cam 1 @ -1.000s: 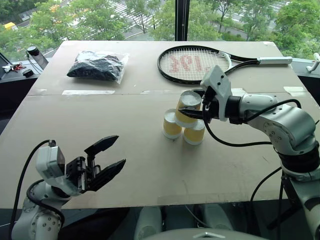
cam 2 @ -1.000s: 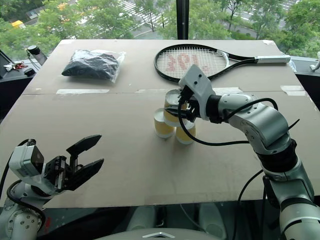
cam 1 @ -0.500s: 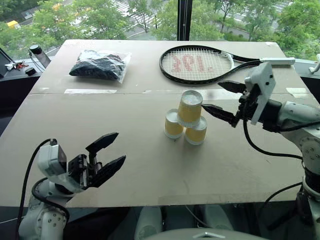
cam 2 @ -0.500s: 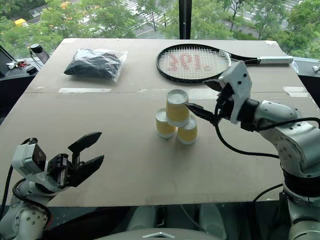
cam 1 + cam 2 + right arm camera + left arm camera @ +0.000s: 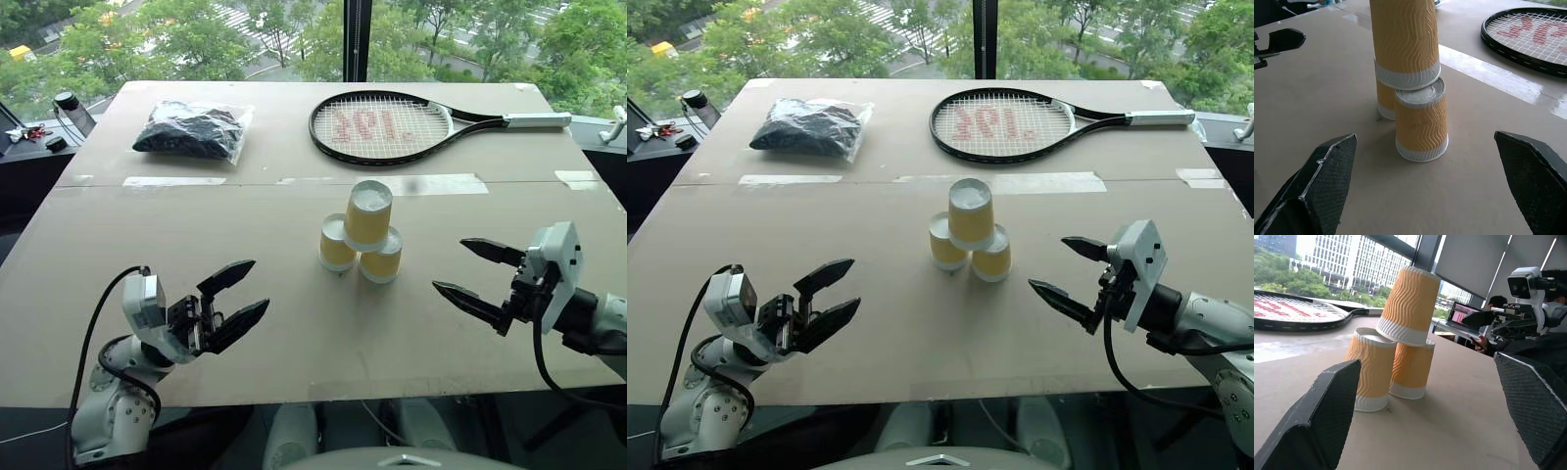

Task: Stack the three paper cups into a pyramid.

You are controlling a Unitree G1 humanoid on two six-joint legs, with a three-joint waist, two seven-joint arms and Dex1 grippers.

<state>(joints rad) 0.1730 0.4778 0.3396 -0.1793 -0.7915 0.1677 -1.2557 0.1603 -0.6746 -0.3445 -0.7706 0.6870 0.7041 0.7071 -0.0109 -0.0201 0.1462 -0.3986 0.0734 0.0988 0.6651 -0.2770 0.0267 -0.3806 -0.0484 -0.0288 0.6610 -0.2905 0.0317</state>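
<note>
Three yellow ribbed paper cups stand upside down in the middle of the table as a pyramid: two lower cups side by side and a top cup resting on both. My left gripper hovers open near the table's front left edge, pointing toward the cups. My right gripper is open at the front right, well clear of the pyramid, with nothing between its fingers. The left wrist view shows the pyramid between my open fingers; in the right wrist view the nearer lower cup stands in front.
A tennis racket lies at the table's far side, right of centre. A clear bag of dark contents sits at the far left. A strip of tape crosses the table behind the cups. The table's front edge runs just below both grippers.
My right gripper let go of the top cup, opened and drew back to the right and toward the front edge. The top cup stays on the two lower ones. My left gripper shifted slightly to the right.
</note>
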